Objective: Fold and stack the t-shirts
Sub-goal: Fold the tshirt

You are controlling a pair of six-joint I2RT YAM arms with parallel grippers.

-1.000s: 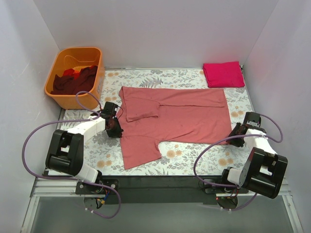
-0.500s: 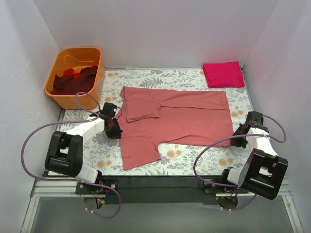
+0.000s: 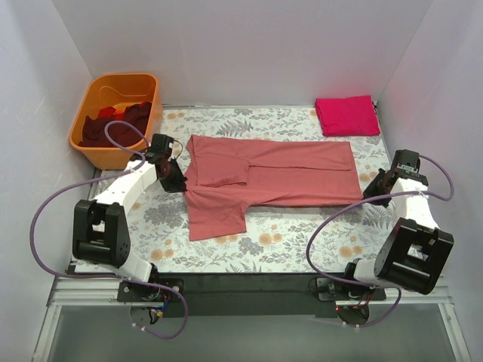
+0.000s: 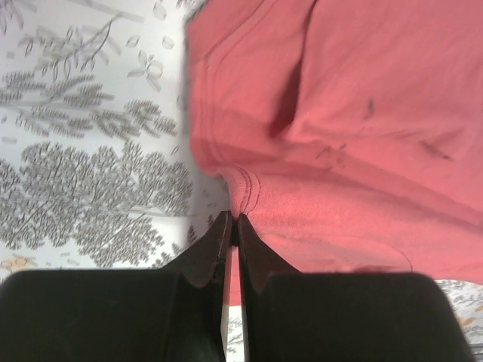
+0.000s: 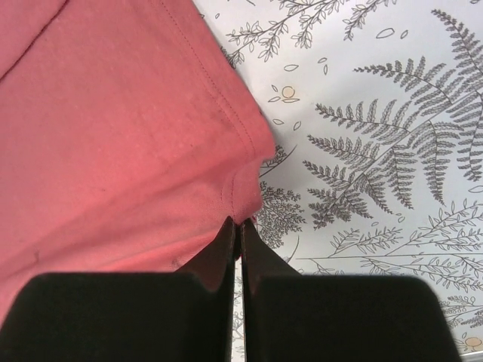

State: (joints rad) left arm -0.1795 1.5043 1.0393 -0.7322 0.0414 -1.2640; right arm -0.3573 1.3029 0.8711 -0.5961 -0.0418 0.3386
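Observation:
A dusty salmon-pink t-shirt (image 3: pixel 287 175) lies spread across the middle of the floral cover, one sleeve (image 3: pixel 216 216) pointing toward the near edge. My left gripper (image 3: pixel 179 186) is shut on the shirt's left edge; in the left wrist view the pink hem (image 4: pixel 249 188) is pinched between the tips (image 4: pixel 232 224). At the shirt's near right corner my right gripper (image 3: pixel 369 194) is also shut, with the stitched corner (image 5: pixel 243 197) caught in its tips (image 5: pixel 238 224). A bright magenta t-shirt (image 3: pixel 347 115) lies folded at the back right. Dark maroon and red t-shirts (image 3: pixel 115 125) fill the tub.
The orange plastic tub (image 3: pixel 96 90) stands on the table's back left corner. White walls close in the back and both sides. The floral table cover (image 3: pixel 302 241) shows bare along the near edge in front of the pink shirt.
The right gripper has shut on the shirt's near right corner. Both grippers have moved toward the back, drawing the shirt's near edge with them, so the body looks narrower.

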